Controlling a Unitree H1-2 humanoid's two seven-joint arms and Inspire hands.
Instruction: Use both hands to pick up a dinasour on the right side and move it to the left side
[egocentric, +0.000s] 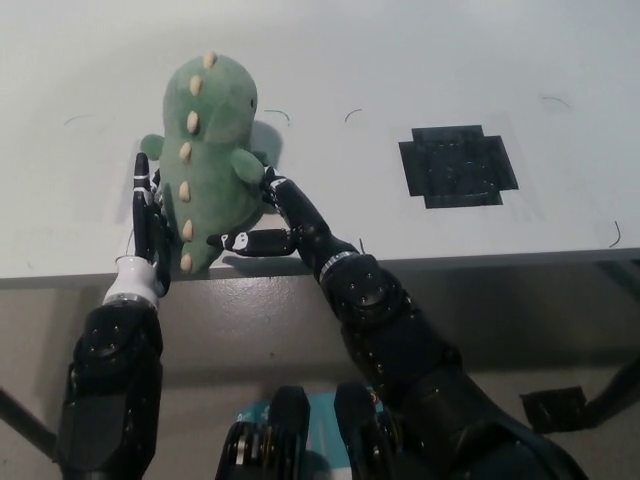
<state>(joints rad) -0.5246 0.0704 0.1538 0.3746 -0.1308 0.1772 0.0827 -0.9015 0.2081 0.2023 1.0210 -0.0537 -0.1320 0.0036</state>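
A green plush dinosaur (208, 160) with a row of cream spikes down its back is seen standing at the near edge of the white table (420, 60), toward that edge's left end. It is clasped from both sides. The left hand (148, 215) is laid flat against the toy's left flank, its fingers (141, 180) stretched upward along the plush. The right hand (275, 215) is pressed against the opposite flank, its fingers (240, 241) curled across the lower body, so that the toy is held between the two hands. A black cross-shaped tape mark (458, 165) is found on the table's right part, well apart from the dinosaur
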